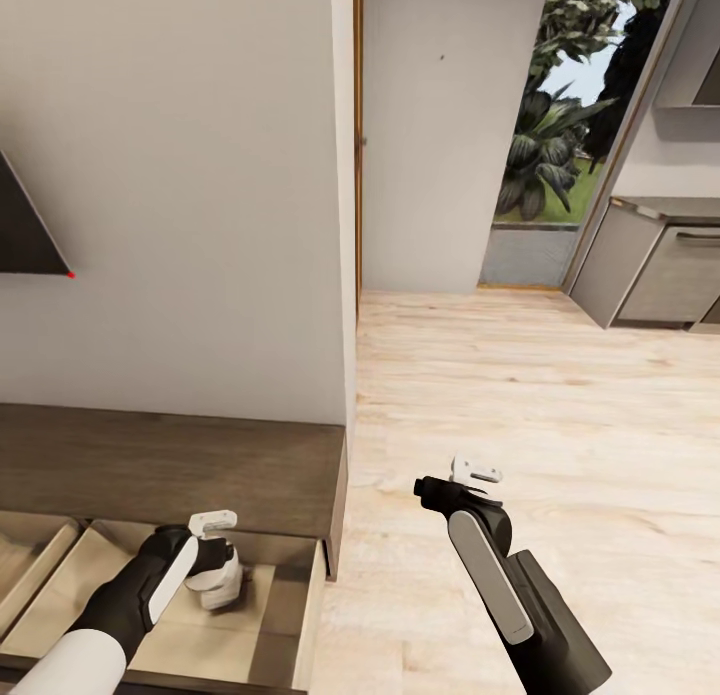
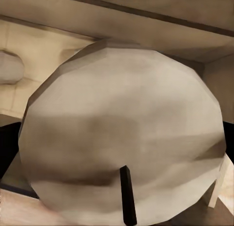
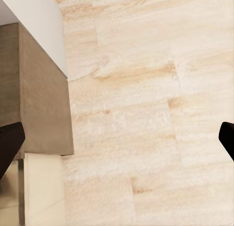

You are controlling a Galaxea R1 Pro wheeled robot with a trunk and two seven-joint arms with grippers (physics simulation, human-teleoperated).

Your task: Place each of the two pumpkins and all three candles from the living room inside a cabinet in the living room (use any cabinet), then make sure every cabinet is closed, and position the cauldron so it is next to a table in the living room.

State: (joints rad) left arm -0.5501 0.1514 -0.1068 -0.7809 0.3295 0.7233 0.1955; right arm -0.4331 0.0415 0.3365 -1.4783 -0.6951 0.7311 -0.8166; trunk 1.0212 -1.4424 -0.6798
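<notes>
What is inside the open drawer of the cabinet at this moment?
The left gripper holds a candle over the drawer's pale inside. Another pale object lies further in. The arm covers part of the drawer's bottom.

We face a white wall [image 1: 180, 175] above pale wood floor [image 1: 520, 405]. Grey kitchen units [image 1: 650, 270] stand at right; a doorway [image 1: 560, 125] shows green plants and daylight outside.

No readable text or labels anywhere.
</notes>
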